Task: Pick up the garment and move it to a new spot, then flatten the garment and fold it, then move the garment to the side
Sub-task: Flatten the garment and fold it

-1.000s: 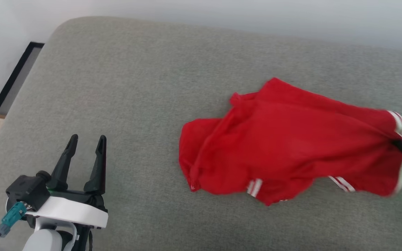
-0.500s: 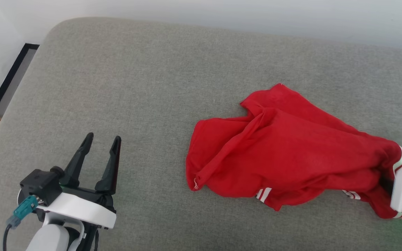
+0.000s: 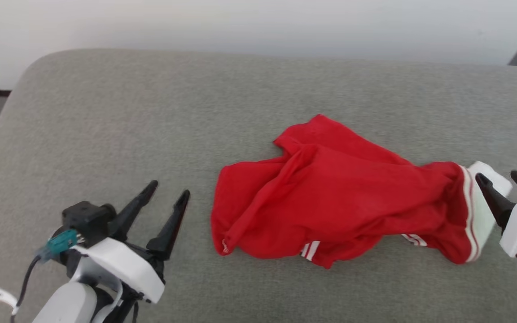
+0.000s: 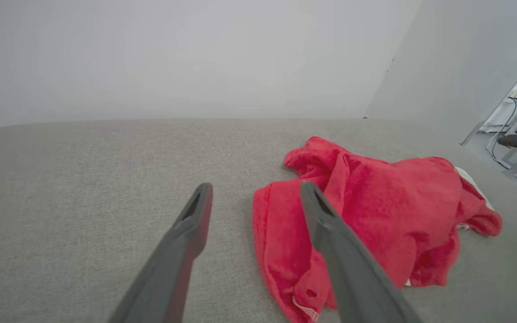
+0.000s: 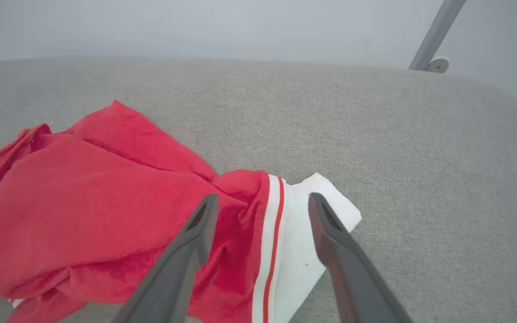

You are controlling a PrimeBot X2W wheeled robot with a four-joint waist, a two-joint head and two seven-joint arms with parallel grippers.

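We see the garment (image 3: 330, 202) lying crumpled on the grey cushion (image 3: 151, 112), between our two grippers. Our left gripper (image 3: 169, 188) has its two dark fingers spread apart, and they hold nothing. The red cloth begins near the tip of its right finger and stretches away from it. In the left wrist view the left gripper (image 4: 255, 185) points over bare cushion. The garment (image 4: 375, 215) lies to the right of the fingers, partly behind the right one. We cannot tell if that finger touches the cloth.

Our right gripper (image 3: 496, 175) is also spread wide and grips nothing. In the right wrist view the right gripper (image 5: 263, 196) hangs over the end of the garment (image 5: 83, 202). The white cuff band (image 5: 303, 242), edged with thin red and white stripes, lies in the gap between the two fingers and under the right one. The red body of the cloth extends to the left, beyond the left finger. One corner of the cuff lies just past the right fingertip. Whether the fingertips touch the cuff, we cannot tell.
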